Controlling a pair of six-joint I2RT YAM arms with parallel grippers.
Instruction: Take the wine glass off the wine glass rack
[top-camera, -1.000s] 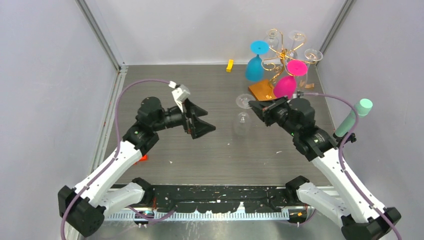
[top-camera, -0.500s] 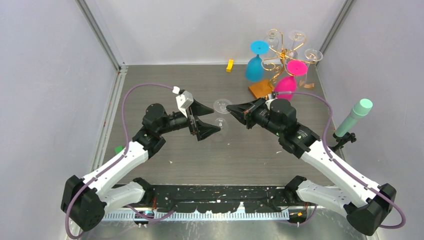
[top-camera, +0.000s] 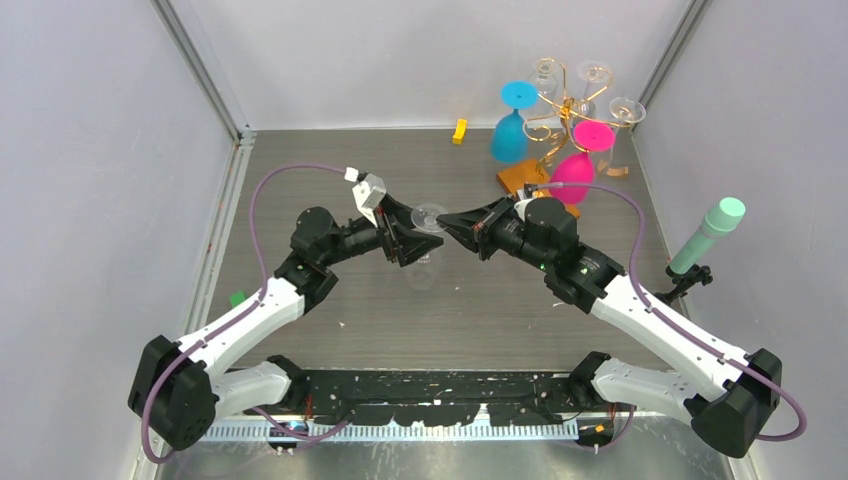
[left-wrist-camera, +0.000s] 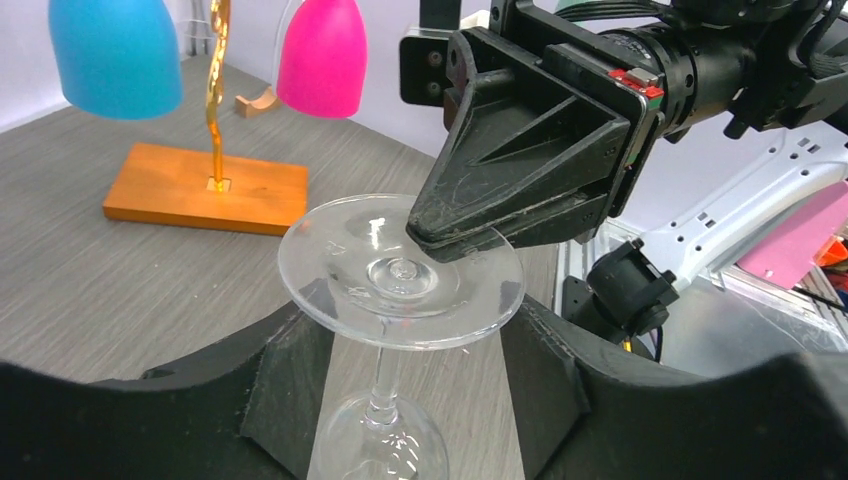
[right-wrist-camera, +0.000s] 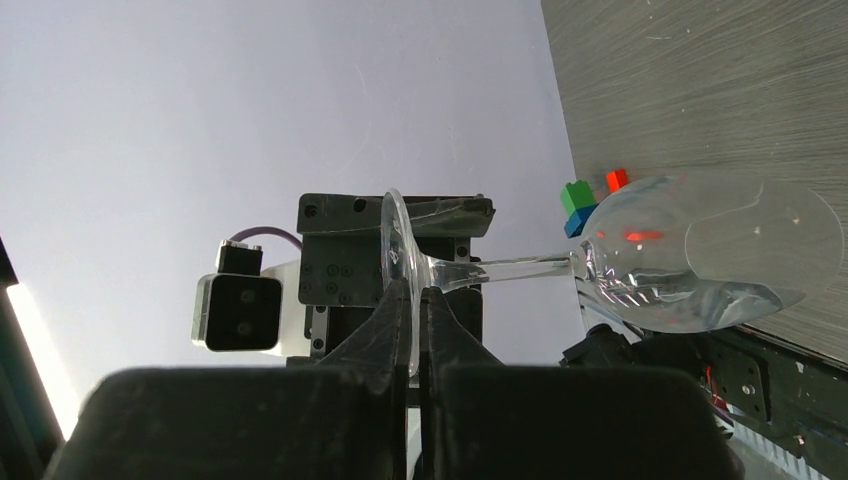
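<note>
Both arms stretched inward, right gripper (top-camera: 448, 219) pinching wine glass (left-wrist-camera: 385, 300) foot; left gripper (top-camera: 410, 240) spread around stem

White-shelled left arm (top-camera: 235, 325) & right arm (top-camera: 660, 330) are wearing black joints/bases; purple cables (top-camera: 300, 167) are looping along both; black ribbed triangular fingers (left-wrist-camera: 520, 150); red strip (left-wrist-camera: 633, 82) is marking rt wrist.

The clear stemmed wine glass (left-wrist-camera: 400, 275) hangs upside down, foot up and bowl down, over the middle of the tabletop (top-camera: 330, 180), its foot rim pinched by the right hand (top-camera: 447, 219), well apart from the thin gold wire rack (top-camera: 520, 180) standing on its flat orange-brown wooden base at the far right.
</note>
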